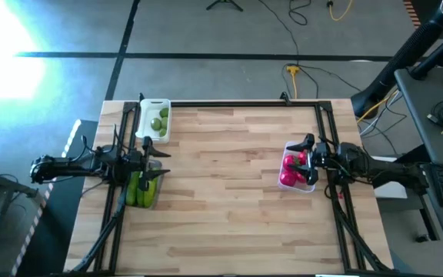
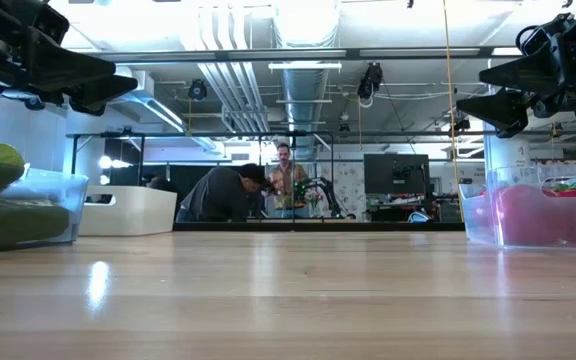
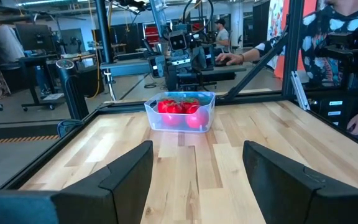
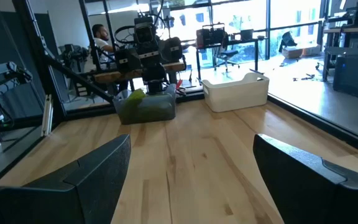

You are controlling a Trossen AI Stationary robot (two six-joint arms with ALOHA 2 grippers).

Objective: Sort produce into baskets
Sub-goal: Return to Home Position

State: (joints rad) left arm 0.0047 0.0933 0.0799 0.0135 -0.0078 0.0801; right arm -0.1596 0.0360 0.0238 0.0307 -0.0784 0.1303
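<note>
Though I can't count every piece, I log three baskets on the table [image 1: 229, 200]. Limes [image 1: 159, 123], about four, lie in the white tray [image 1: 154, 104] at the left edge. Cucumbers [image 1: 140, 189] fill the left clear tub [image 1: 148, 205] just beside it. Tomatoes [image 1: 288, 178], several, sit in the right clear tub [image 1: 301, 188]. Left gripper [image 1: 154, 158] hangs partly open above the cucumbers, right gripper [image 1: 298, 160] wide above the tomatoes.

Bare wood spans the table [image 1: 229, 192] middle; cucumber tub [image 1: 158, 194] blocks nine o'clock, white tray [image 1: 154, 104] ten o'clock, tomato tub [image 1: 284, 175] three o'clock.
</note>
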